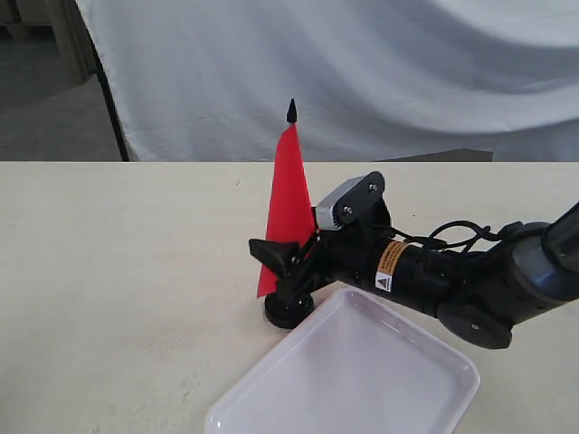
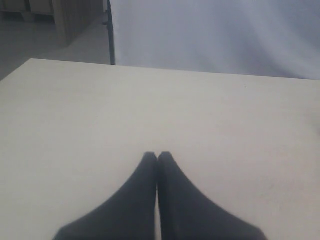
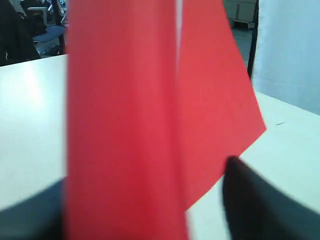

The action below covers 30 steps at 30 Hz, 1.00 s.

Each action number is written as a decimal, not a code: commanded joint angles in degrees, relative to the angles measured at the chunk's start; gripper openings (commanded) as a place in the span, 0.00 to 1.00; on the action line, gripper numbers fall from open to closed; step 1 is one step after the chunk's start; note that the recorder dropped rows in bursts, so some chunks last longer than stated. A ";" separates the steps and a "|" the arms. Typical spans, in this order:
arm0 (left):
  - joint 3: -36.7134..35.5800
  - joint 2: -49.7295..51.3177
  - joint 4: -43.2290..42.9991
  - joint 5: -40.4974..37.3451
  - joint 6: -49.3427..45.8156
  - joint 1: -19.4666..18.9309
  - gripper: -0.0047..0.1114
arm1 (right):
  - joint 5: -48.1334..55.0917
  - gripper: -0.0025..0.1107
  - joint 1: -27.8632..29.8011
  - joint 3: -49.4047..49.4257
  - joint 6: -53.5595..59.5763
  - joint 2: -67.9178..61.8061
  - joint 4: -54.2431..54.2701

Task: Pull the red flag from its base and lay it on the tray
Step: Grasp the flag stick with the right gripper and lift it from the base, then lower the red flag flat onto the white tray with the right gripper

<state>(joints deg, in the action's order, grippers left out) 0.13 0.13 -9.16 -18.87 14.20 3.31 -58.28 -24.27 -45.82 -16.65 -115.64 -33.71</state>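
Note:
The red flag (image 1: 289,208) stands upright in its small black base (image 1: 288,312), its black tip pointing up. My right gripper (image 1: 280,267) reaches in from the right and stands open around the lower part of the flag, just above the base. In the right wrist view the red flag (image 3: 150,100) fills the gap of the right gripper (image 3: 145,190), and one dark finger (image 3: 250,200) shows clear of the cloth. The translucent white tray (image 1: 362,375) lies just in front of the base. My left gripper (image 2: 157,155) is shut over bare table, out of the exterior view.
The pale wooden table (image 1: 118,271) stretches to the left of the flag. A white cloth backdrop (image 1: 362,72) hangs behind the table's far edge. The right arm (image 1: 452,280) lies low over the table, beside the tray's far rim.

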 commanded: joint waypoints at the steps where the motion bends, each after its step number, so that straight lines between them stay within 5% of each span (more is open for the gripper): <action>1: -0.13 -0.13 0.01 0.06 -0.18 0.22 0.04 | -0.91 0.03 0.00 -0.21 0.64 -0.24 0.56; 6: -0.13 -0.13 0.01 0.06 -0.18 0.22 0.04 | -5.55 0.02 0.00 -0.11 0.82 2.38 -0.36; 11: -0.13 -0.13 0.01 0.06 -0.18 0.22 0.04 | 3.82 0.02 0.00 -0.11 -0.05 13.27 -3.09; 22: -0.13 -0.13 0.01 0.06 -0.18 0.22 0.04 | 49.92 0.02 -1.21 -0.11 2.11 34.29 -22.81; 26: -0.13 -0.13 0.01 0.06 -0.18 0.22 0.04 | 74.08 0.02 -8.61 -0.11 10.67 34.84 -27.78; 30: -0.13 -0.13 0.01 0.06 -0.18 0.22 0.04 | 83.74 0.02 -14.91 -0.11 21.14 32.94 -26.46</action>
<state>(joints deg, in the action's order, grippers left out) 0.13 0.13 -9.16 -18.87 14.20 3.31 17.86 -35.28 -45.94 -3.24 -81.61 -60.80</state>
